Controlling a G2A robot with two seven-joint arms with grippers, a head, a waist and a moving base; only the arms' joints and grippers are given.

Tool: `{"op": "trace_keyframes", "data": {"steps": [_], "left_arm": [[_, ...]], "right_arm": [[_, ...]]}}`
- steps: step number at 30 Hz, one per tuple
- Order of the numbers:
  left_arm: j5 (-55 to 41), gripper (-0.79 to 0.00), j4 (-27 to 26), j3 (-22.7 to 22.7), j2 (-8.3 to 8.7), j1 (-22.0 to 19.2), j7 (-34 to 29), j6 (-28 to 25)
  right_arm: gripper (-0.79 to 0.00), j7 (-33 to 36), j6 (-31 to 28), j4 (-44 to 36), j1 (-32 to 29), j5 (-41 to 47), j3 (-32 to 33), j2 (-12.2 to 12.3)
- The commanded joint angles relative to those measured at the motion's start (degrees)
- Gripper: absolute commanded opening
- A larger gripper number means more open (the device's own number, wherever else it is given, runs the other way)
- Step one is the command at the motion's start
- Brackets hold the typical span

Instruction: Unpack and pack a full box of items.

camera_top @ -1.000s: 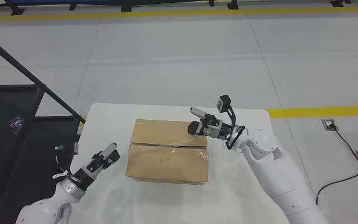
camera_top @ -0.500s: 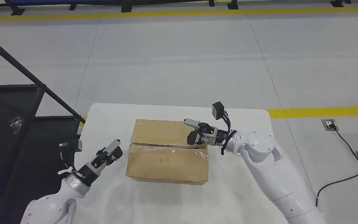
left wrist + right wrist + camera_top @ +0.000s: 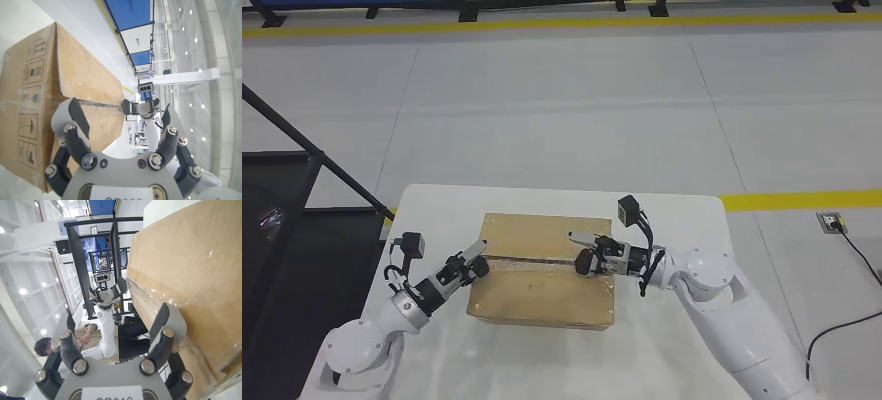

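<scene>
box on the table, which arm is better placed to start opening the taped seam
Right, probably. The right gripper is open and sits over the box top, right on the taped seam. The left gripper is open too, but only at the seam's end by the box's edge.

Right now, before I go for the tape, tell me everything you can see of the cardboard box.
The cardboard box is plain brown, closed, and sits flat on the white table. Its two top flaps meet at a centre seam running along its length, covered with shiny, wrinkled clear tape. One end face carries black handling symbols. The left gripper is at one end of the seam and the right gripper at the other, both with fingers open, each with one finger against the top.
</scene>
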Motion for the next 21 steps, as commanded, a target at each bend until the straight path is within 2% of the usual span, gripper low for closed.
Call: {"op": "trace_keyframes", "data": {"steps": [1,5,9,16,21], "left_arm": [[0.2,0.000,1.1,1.3,-0.05,-1.0,0.2,0.3],[0.4,0.000,2.5,3.1,-0.13,-2.2,0.4,0.4],[0.6,0.000,1.8,3.7,-0.05,-1.9,0.3,-0.3],[-1.0,0.000,-1.4,1.6,0.37,0.2,0.0,-1.4],[-2.0,0.000,-1.0,0.1,0.62,0.9,0.8,-1.5]], "right_arm": [[0.000,-0.4,-0.8,-0.1,-0.1,-0.9,-0.4,-0.1],[0.000,-2.6,-1.2,0.0,-0.1,-3.3,-1.5,-0.2],[0.000,-4.1,-0.8,1.0,0.3,-3.6,-2.1,-0.5],[0.000,-4.5,-0.9,3.0,0.8,-3.4,-2.5,-0.9],[0.000,-3.8,-2.2,3.7,1.1,-2.7,-3.1,-1.2]]}}
